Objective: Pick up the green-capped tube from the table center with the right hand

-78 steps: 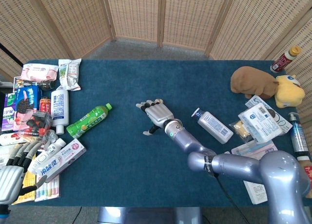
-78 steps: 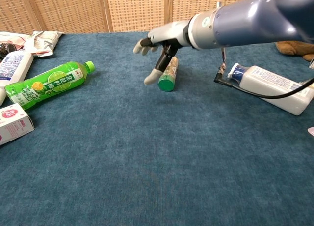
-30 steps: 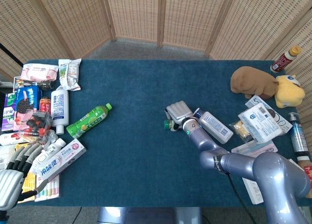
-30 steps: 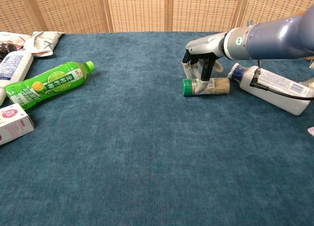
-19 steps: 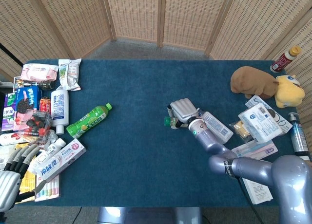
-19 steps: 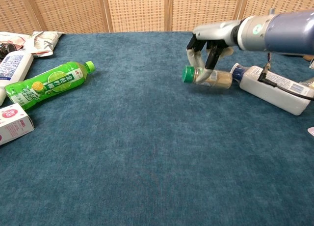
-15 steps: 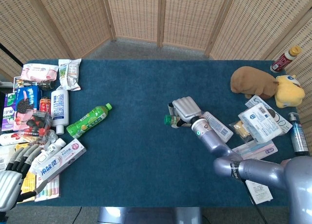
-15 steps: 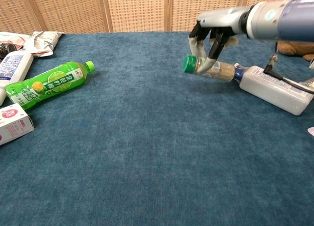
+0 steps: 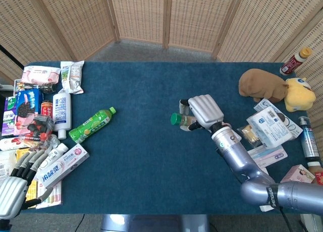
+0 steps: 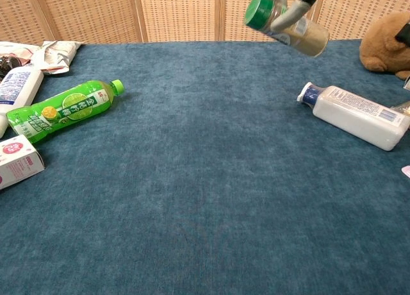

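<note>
The tube (image 9: 185, 121) has a pale beige body and a green cap (image 9: 175, 119). My right hand (image 9: 205, 111) grips it around the body, right of the table centre. In the chest view the tube (image 10: 301, 34) hangs high above the blue cloth, tilted, with its green cap (image 10: 259, 11) pointing left and fingers (image 10: 293, 9) wrapped over it at the top edge. My left hand (image 9: 12, 192) rests at the near left corner, fingers spread, holding nothing.
A green drink bottle (image 9: 92, 124) lies left of centre. A white blue-capped bottle (image 10: 356, 116) lies below the lifted tube's right side. Boxes and packets crowd the left edge (image 9: 35, 108) and right edge (image 9: 270, 124). Two plush toys (image 9: 262, 84) sit far right.
My right hand closed on the tube where it lay and has lifted it well clear of the cloth, drifting slightly right. The left hand has stayed put.
</note>
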